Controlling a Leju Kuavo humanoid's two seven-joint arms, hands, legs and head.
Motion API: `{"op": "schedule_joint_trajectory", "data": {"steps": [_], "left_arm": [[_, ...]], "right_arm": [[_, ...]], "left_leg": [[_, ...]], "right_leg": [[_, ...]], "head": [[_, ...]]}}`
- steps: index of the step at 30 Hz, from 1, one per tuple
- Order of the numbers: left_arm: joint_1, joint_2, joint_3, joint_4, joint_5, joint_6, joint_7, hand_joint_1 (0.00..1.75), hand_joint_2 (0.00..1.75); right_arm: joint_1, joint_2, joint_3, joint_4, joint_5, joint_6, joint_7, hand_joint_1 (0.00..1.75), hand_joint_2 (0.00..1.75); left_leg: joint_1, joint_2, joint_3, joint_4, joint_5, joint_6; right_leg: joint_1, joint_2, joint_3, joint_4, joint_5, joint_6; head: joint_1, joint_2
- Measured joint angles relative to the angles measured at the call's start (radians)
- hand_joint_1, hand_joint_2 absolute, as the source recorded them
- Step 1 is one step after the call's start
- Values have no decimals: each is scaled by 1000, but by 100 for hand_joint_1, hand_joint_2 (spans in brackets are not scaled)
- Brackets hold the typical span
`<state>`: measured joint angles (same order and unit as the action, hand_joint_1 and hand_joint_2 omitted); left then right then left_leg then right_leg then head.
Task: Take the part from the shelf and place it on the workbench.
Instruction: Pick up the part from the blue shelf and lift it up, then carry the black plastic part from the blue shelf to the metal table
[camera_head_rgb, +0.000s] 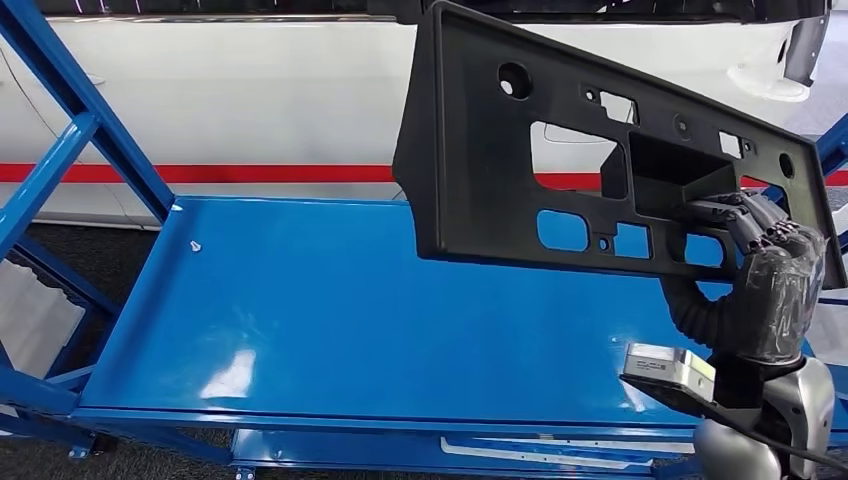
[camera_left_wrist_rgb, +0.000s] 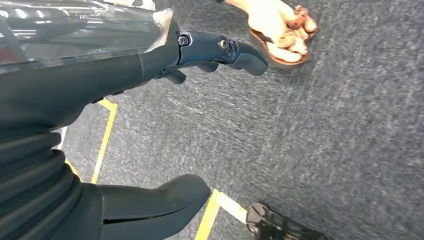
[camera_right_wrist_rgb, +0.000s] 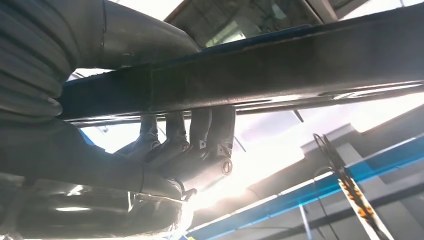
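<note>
While our right hand (camera_head_rgb: 765, 275) grips the black part (camera_head_rgb: 560, 140) (upper right of frame) | above the blue shelf (camera_head_rgb: 330, 310) | our left hand (camera_left_wrist_rgb: 150, 125) hangs empty, fingers apart, over grey floor (camera_left_wrist_rgb: 325, 130).

The black part (camera_head_rgb: 560, 150) hides the right hand's (camera_head_rgb: 765, 275) thumb; its top corner is cut off.
</note>
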<state>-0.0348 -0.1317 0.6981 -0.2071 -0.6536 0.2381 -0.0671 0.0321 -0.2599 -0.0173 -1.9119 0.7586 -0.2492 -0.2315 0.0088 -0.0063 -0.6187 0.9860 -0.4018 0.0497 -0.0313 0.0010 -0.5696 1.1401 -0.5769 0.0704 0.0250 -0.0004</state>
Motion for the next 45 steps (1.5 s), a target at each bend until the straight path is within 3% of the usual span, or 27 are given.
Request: {"op": "schedule_joint_trajectory", "data": {"steps": [1, 3, 6, 7, 9, 11, 13, 14, 17, 19, 22, 24, 26, 27, 28, 29, 31, 33, 34, 36, 38, 40, 41, 42, 43, 44, 45], "left_arm": [[-1, 0, 0, 0, -5, 1, 2, 0, 175], [-2, 0, 0, 0, -10, 2, 4, 0, 175], [-2, 0, 0, 0, -13, 3, 4, 0, 175], [-1, 0, 0, 0, -15, 3, 4, 0, 175], [-1, 0, 0, 0, -20, 2, 4, 0, 175], [-2, 1, -1, 0, -26, 2, 5, 0, 175], [-3, 2, -1, 0, -31, 2, 5, 0, 175], [-3, 2, -1, 0, -33, 3, 6, 0, 175], [-8, 4, -1, 0, -36, 5, 10, 0, 175], [-12, 5, -1, 0, -36, 10, 12, 0, 175], [-13, 4, -1, 0, -34, 22, 13, 0, 175], [-15, 4, 0, 0, -31, 26, 12, 0, 175], [-16, 5, 0, 0, -30, 30, 12, 0, 175], [-16, 5, 0, 0, -29, 31, 11, 0, 175], [-16, 5, 0, 0, -28, 34, 11, 0, 175], [-16, 5, 0, 0, -27, 36, 11, 0, 175], [-16, 5, 0, 0, -27, 39, 10, 0, 175], [-16, 5, 1, 0, -27, 40, 10, 0, 175], [-16, 5, 1, 0, -27, 41, 10, 0, 175], [-15, 5, 1, 0, -26, 42, 9, 0, 175], [-14, 6, 3, 0, -23, 44, 9, 0, 175], [-13, 5, 9, 0, -17, 50, 10, 0, 175], [-14, 4, 13, 0, -13, 54, 11, 0, 175], [-14, 4, 16, 0, -11, 59, 13, 0, 175], [-15, 3, 19, 0, -9, 63, 14, 0, 175], [-15, 3, 22, 0, -8, 67, 17, 0, 175], [-15, 2, 24, 0, -8, 71, 19, 0, 175]], "right_arm": [[-5, 2, 1, 4, 3, 5, 3, 175, 175], [-13, 5, 3, 9, 9, 10, 9, 175, 175], [-17, 8, 4, 16, 11, 11, 14, 175, 175], [-19, 8, 4, 18, 11, 12, 15, 175, 175], [-23, 9, 4, 20, 11, 12, 16, 175, 175], [-25, 8, 4, 20, 9, 13, 18, 175, 175], [-25, 7, 2, 21, 4, 16, 21, 175, 175], [-25, 6, 1, 21, 1, 18, 23, 175, 175], [-28, 1, -5, 21, -10, 19, 24, 175, 175], [-31, -4, -7, 21, -23, 21, 21, 175, 175], [-35, -9, -7, 23, -41, 22, 15, 175, 175], [-38, -12, -7, 27, -46, 22, 13, 175, 175], [-42, -13, -7, 31, -47, 22, 12, 175, 175], [-43, -14, -7, 34, -48, 22, 12, 175, 175], [-44, -14, -7, 36, -49, 22, 12, 175, 175], [-45, -14, -7, 38, -50, 22, 12, 175, 175], [-50, -15, -6, 40, -52, 22, 12, 175, 175], [-57, -16, -6, 40, -55, 22, 11, 175, 175], [-60, -17, -6, 40, -56, 21, 11, 175, 175], [-62, -18, -5, 41, -57, 21, 10, 175, 175], [-65, -17, -4, 42, -59, 21, 8, 175, 175], [-67, -13, -3, 45, -66, 21, 3, 175, 175], [-68, -9, -3, 46, -70, 21, -1, 175, 175], [-69, -4, -2, 48, -75, 21, -4, 175, 175], [-71, 1, 0, 51, -79, 21, -6, 175, 175], [-73, 6, 1, 54, -83, 21, -7, 175, 175], [-75, 10, 1, 57, -87, 21, -9, 175, 175]], "left_leg": [[0, -1, -4, 4, 3, -6], [-3, -3, -11, 14, 8, -17], [-1, -6, -16, 14, 18, -35], [1, -5, -23, 24, 6, -40], [4, -1, -55, 106, -67, -48], [4, 2, -99, 248, -159, -53], [4, 2, -99, 314, -193, -52], [4, 2, -68, 287, -183, -49], [1, 1, 85, 72, -126, -32], [-7, 1, 122, 8, -115, -23], [-13, 4, 108, 1, -93, -4], [-12, 8, 90, -5, -72, 11], [-16, 9, 64, -4, -52, 19], [-18, 9, 49, -3, -41, 20], [-19, 9, 35, -3, -31, 20], [-20, 9, 22, -2, -22, 19], [-21, 8, -1, 3, -4, 15], [-24, 6, -16, 9, 11, 6], [-25, 6, -20, 10, 18, 1], [-25, 4, -23, 10, 32, -8], [-22, 3, -34, 31, 3, -20], [-15, 2, -60, 119, -96, -34], [-11, 3, -75, 187, -147, -39], [-8, 3, -87, 251, -178, -44], [-5, 3, -90, 296, -184, -47], [-2, 3, -78, 310, -168, -49], [2, 3, -47, 285, -140, -50]], "right_leg": [[-2, 1, 40, -73, 22, 7], [-2, 4, 81, -156, 49, 4], [1, 4, 69, -151, 62, -22], [0, 2, 65, -150, 68, -32], [-3, -1, 53, -150, 84, -51], [3, -4, 36, -149, 98, -60], [8, -6, 20, -147, 109, -61], [10, -6, 14, -147, 114, -59], [14, -6, 6, -146, 126, -49], [17, -8, 1, -145, 135, -38], [14, -8, -10, -138, 137, -18], [15, -7, -40, -78, 83, -23], [15, -6, -82, 50, 0, -32], [15, -6, -94, 110, -26, -30], [15, -6, -91, 141, -31, -24], [15, -6, -72, 137, -17, -14], [14, -6, 19, 20, 30, 2], [19, -5, 118, -130, 37, -5], [22, -4, 139, -169, 29, -13], [25, -2, 137, -184, 29, -28], [17, -5, 123, -183, 44, -46], [12, -9, 103, -183, 63, -64], [13, -10, 93, -182, 74, -68], [14, -10, 82, -181, 84, -69], [15, -10, 70, -178, 93, -67], [15, -11, 56, -173, 101, -64], [15, -10, 42, -165, 107, -61]], "head": [[0, 0], [0, 0], [-2, 0], [-2, 0], [-3, 0], [-4, 0], [-4, 0], [-4, 0], [-3, 0], [-3, 0], [-3, 0], [-1, 0], [1, 0], [1, 0], [1, 0], [1, 0], [1, 0], [0, 0], [0, 0], [-1, 0], [-2, 0], [-3, 0], [-3, 0], [-3, 0], [-4, 0], [-4, 0], [-4, 0]]}}
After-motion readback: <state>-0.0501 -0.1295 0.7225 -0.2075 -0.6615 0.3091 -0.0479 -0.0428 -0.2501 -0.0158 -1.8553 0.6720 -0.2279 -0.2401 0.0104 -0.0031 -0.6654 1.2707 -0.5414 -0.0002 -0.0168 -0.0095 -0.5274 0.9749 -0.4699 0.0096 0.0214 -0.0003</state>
